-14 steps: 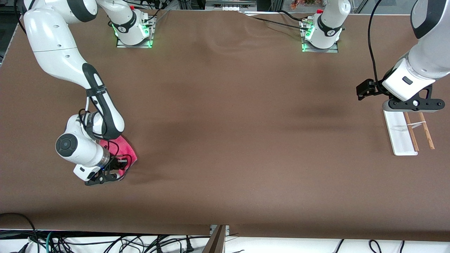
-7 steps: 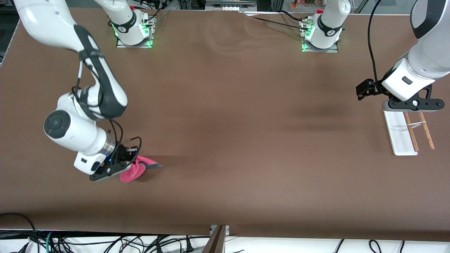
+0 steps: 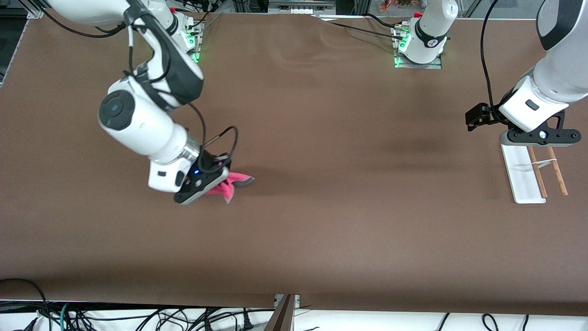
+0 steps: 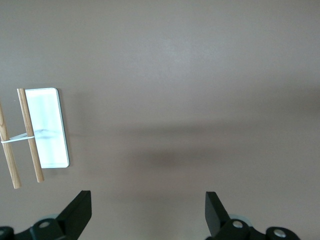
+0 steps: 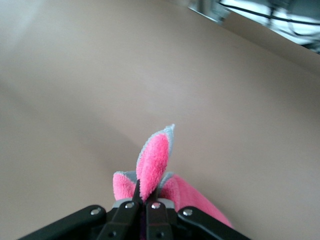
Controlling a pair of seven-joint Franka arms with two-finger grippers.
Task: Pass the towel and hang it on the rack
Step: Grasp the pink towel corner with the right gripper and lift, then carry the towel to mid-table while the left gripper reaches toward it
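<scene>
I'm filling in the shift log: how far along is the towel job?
Done: the right gripper is shut on the towel, lifted over the table. In hand: carrying it. Left: the handover to the waiting, open left gripper over the rack, then hanging.

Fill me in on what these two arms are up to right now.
The right gripper is shut on the towel, a small pink cloth, and holds it up over the table toward the right arm's end. The left gripper hangs open above the table beside the rack, at the left arm's end, and waits. The towel has not been passed or hung yet.
</scene>
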